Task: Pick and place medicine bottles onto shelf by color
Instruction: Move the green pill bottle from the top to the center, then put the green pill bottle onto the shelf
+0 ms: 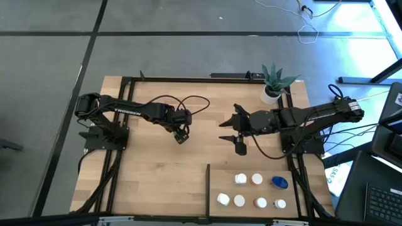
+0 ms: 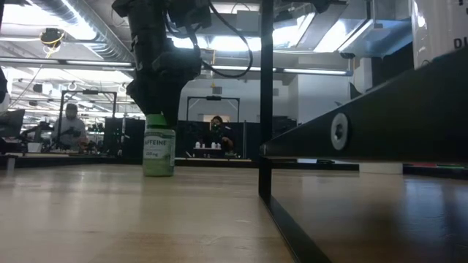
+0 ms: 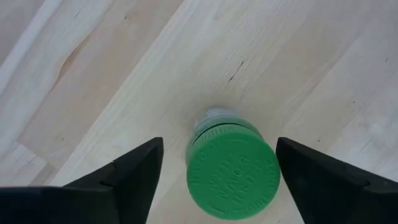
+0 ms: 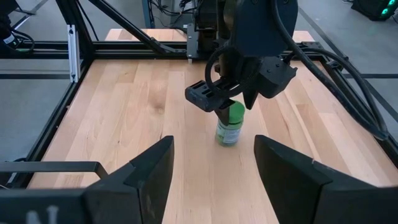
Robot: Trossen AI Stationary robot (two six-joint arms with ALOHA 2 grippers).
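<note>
One green-capped medicine bottle (image 3: 232, 163) stands upright on the light wood surface (image 1: 157, 176), well left of the black divider bar (image 1: 208, 188).
Left end effector (image 3: 217, 174) straddles its cap, fingers apart and clear; it likely needs to close or reposition next, while the right end effector (image 1: 235, 132) waits nearby, open.

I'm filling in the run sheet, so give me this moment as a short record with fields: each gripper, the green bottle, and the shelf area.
left gripper: open, fingers straddling the green-capped medicine bottle, not touching it
green bottle: upright on the light wood table, left of the thin black divider bar
right gripper: open, empty, at table centre
shelf: seven small bottles right of the divider, six white-capped bottles and one blue-capped bottle
other: potted green plant at the far right corner
</note>
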